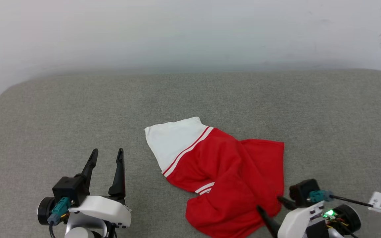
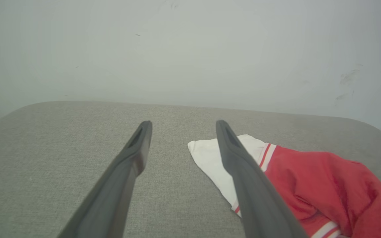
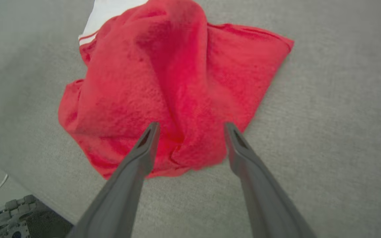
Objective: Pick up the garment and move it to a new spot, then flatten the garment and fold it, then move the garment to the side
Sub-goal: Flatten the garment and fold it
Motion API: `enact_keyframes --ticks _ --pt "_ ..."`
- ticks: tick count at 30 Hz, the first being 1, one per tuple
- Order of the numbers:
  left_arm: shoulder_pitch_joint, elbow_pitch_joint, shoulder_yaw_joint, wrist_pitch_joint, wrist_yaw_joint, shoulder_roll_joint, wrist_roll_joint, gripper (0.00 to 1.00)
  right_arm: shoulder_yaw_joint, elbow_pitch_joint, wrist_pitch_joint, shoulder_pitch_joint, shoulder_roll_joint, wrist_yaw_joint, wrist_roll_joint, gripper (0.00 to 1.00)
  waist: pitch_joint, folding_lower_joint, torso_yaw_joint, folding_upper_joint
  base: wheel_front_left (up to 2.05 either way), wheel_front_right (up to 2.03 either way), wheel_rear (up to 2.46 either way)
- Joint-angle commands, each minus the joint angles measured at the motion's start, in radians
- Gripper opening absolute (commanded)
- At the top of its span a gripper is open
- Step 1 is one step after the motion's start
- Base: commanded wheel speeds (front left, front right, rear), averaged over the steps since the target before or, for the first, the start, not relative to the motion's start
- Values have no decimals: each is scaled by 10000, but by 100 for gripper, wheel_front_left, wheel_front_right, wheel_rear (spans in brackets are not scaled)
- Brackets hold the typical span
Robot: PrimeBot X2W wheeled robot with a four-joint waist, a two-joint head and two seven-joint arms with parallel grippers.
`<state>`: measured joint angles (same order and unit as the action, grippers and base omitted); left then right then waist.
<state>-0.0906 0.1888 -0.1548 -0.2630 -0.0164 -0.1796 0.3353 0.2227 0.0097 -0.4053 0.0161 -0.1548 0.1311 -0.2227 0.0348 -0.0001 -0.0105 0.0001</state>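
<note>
The garment (image 1: pixel 223 172) lies crumpled on the grey padded surface, right of centre: red cloth with one white sleeve and red-white striped trim pointing to the far left. My left gripper (image 1: pixel 107 150) rests open to the left of it, apart from the cloth, fingers pointing away. In the left wrist view the left gripper (image 2: pixel 184 123) frames bare surface, and the garment (image 2: pixel 309 178) lies to the right behind one finger. My right gripper (image 1: pixel 269 202) hovers open at the garment's near right edge. The right wrist view has the right gripper (image 3: pixel 192 125) straddling a raised fold of the garment (image 3: pixel 164 76).
The grey surface (image 1: pixel 78 105) runs back to a white wall (image 1: pixel 190 33). Its near edge drops off at the lower left of the right wrist view, where a dark ribbed object (image 3: pixel 12 211) sits on the floor. A cable with a white tag (image 1: pixel 377 200) trails from the right wrist.
</note>
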Motion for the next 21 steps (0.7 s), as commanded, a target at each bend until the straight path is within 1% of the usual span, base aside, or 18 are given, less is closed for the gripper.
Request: enact_keyframes --ticks 1,4,5,9,10,14,16,18,19,20,21 --pt "-138 -51 25 -25 62 43 -88 100 312 -27 -423 -234 -204 -7 -212 100 121 1 80 -1 0 0 0" --pt "-271 -113 41 -25 122 143 -145 100 1258 -75 -1525 -399 -710 -7 -765 100 335 1 222 -1 0 0 0" --pt "-395 -173 73 -25 155 223 -165 100 1868 -37 -2048 -598 -971 -7 -1071 100 536 1 315 -1 0 0 0" --pt "-613 -271 108 -25 262 381 -269 100 2899 285 -2434 -1211 -1339 -7 -1403 100 960 1 523 -1 0 0 0" --pt "-613 -271 108 -25 262 381 -269 100 2899 285 -2434 -1211 -1339 -7 -1403 100 960 1 523 -1 0 0 0" --pt "-826 -284 165 -25 408 549 -371 100 3723 1127 -2743 -1791 -1576 -7 -1593 100 1322 1 733 -1 0 0 0" --pt "-875 -234 221 -25 456 605 -409 100 4110 1630 -2975 -1842 -1571 -5 -1855 100 1441 1 822 -1 0 0 0" --pt "-924 -191 267 -25 507 689 -441 100 4463 2137 -3318 -1829 -1699 -4 -2039 100 1508 1 896 -1 0 0 0" --pt "-937 -168 288 -25 534 734 -466 100 4580 2331 -3451 -1802 -1694 -4 -2170 88 1524 1 912 -1 0 0 0" --pt "-947 -160 331 -25 568 771 -498 100 4683 2476 -3563 -1799 -1713 -1 -2249 33 1537 1 924 -1 0 0 0" --pt "-944 -144 368 -25 590 793 -517 100 4756 2578 -3615 -1790 -1738 10 -2318 5 1538 1 930 -1 0 0 0"
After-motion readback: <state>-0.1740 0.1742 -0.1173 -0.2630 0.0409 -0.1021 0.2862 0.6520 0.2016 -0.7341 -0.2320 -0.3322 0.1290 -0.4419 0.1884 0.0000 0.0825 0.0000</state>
